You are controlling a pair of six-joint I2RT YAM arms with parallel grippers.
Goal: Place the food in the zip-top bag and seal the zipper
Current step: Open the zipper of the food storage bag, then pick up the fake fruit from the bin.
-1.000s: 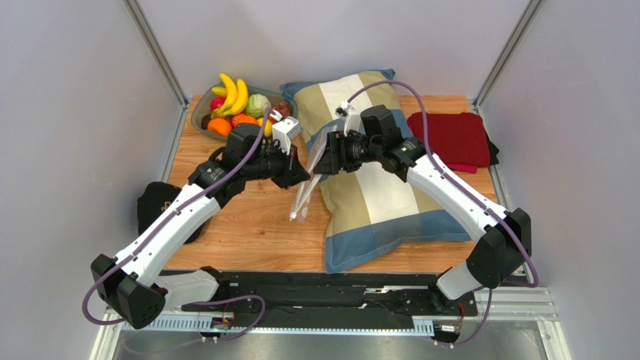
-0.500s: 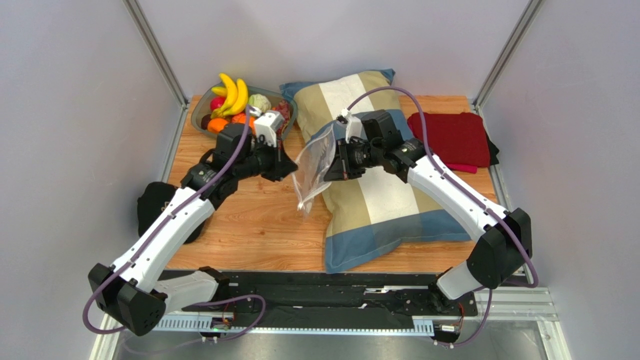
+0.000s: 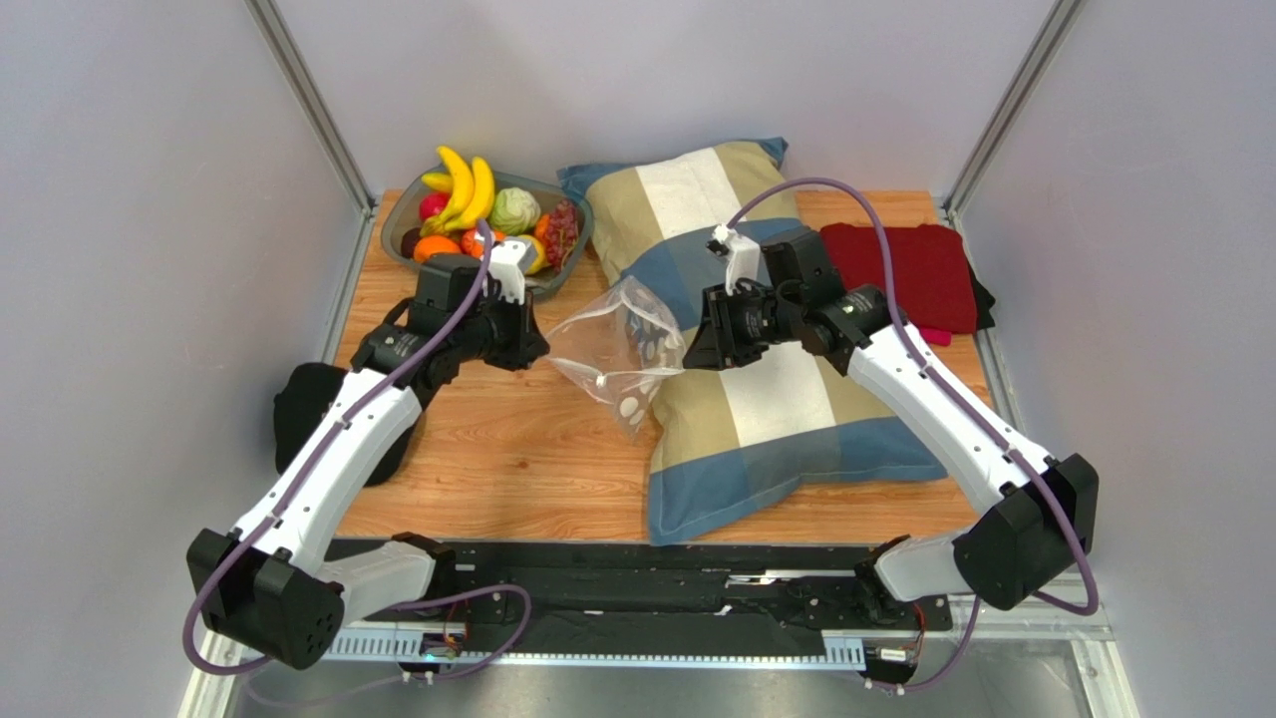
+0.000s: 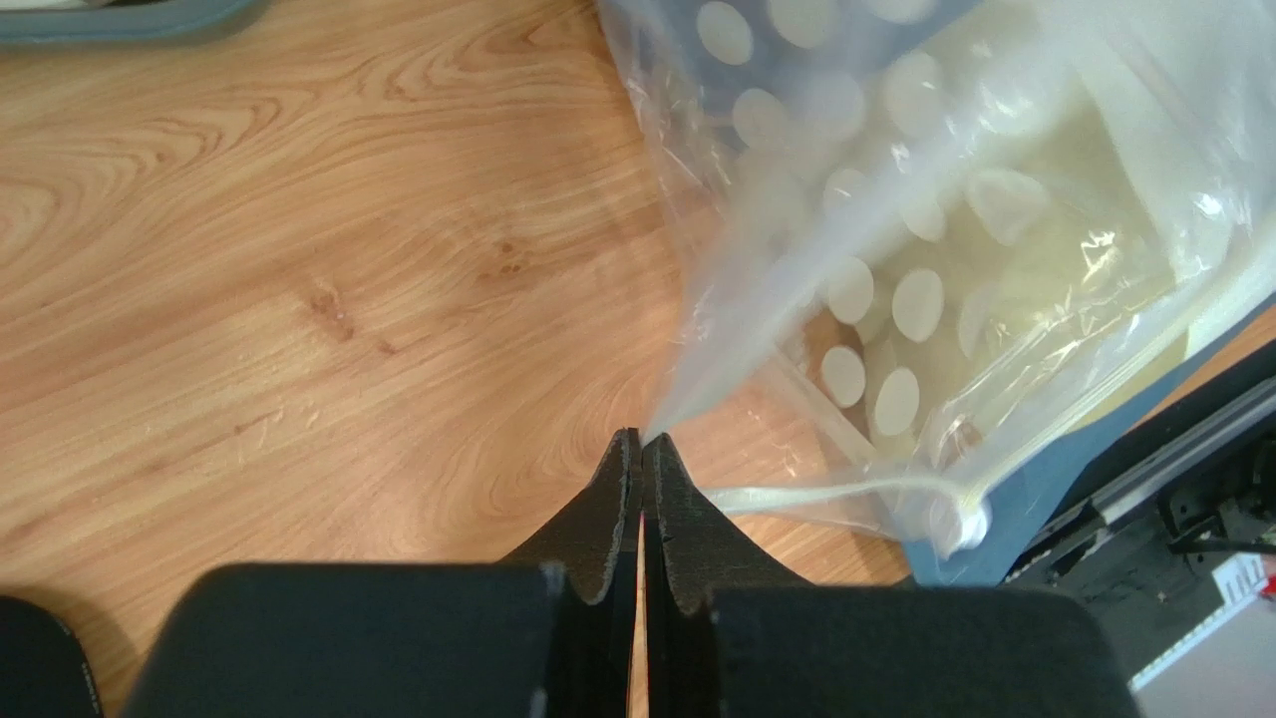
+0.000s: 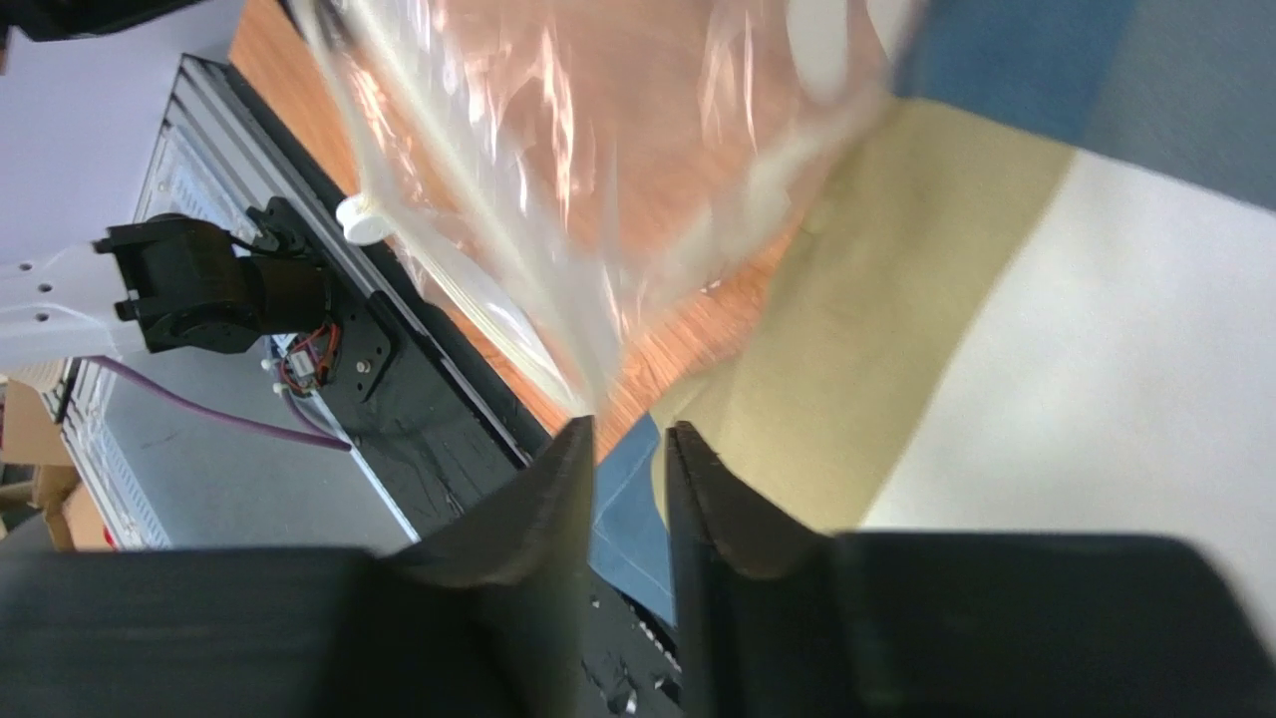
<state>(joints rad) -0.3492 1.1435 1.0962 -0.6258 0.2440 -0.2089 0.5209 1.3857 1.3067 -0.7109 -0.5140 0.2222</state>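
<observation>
Hanging between both pincers: zip-top bag point(image 3: 617, 347)

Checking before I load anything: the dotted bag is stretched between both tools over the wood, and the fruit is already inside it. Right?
Not quite. The dotted bag does hang between the left tool and right tool, but the top view shows the fruit in the grey bowl; the left wrist view shows no fruit inside the bag.

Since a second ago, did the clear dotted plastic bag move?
Yes. The clear dotted plastic bag swung from hanging upright to spread flatter, wider to both left and right.
</observation>
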